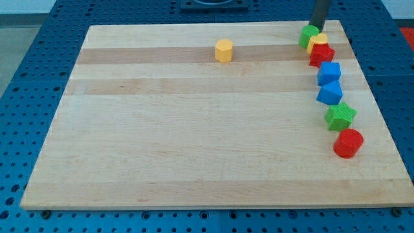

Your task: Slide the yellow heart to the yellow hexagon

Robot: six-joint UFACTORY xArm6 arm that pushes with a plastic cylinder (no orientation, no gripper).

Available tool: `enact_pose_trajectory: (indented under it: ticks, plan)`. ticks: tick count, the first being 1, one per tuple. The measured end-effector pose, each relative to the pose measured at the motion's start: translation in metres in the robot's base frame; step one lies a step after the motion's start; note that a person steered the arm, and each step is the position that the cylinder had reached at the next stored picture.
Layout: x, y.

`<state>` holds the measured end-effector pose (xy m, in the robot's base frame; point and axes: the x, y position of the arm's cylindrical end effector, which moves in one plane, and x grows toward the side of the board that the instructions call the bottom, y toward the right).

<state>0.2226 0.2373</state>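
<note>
The yellow hexagon (224, 50) stands alone near the view's top, middle of the board. The yellow heart (317, 43) sits at the view's top right, wedged between a green block (308, 35) above-left of it and a red block (321, 55) below it. My tip (317, 27) comes down at the board's top right edge, right behind the green block and just above the yellow heart, touching or almost touching them.
Down the view's right side runs a line of blocks: a blue block (329, 72), another blue block (330, 93), a green star-like block (340, 116) and a red cylinder (348, 143). The wooden board (194, 142) lies on a blue perforated table.
</note>
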Motion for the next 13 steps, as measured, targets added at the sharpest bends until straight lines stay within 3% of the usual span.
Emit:
enact_pose_trajectory:
  ticks: [2, 3, 5, 7, 10, 13]
  plan:
    - [0.007, 0.057]
    - [0.024, 0.058]
    - [0.054, 0.037]
    - [0.056, 0.021]
    - [0.060, -0.042]
    - [0.093, -0.111]
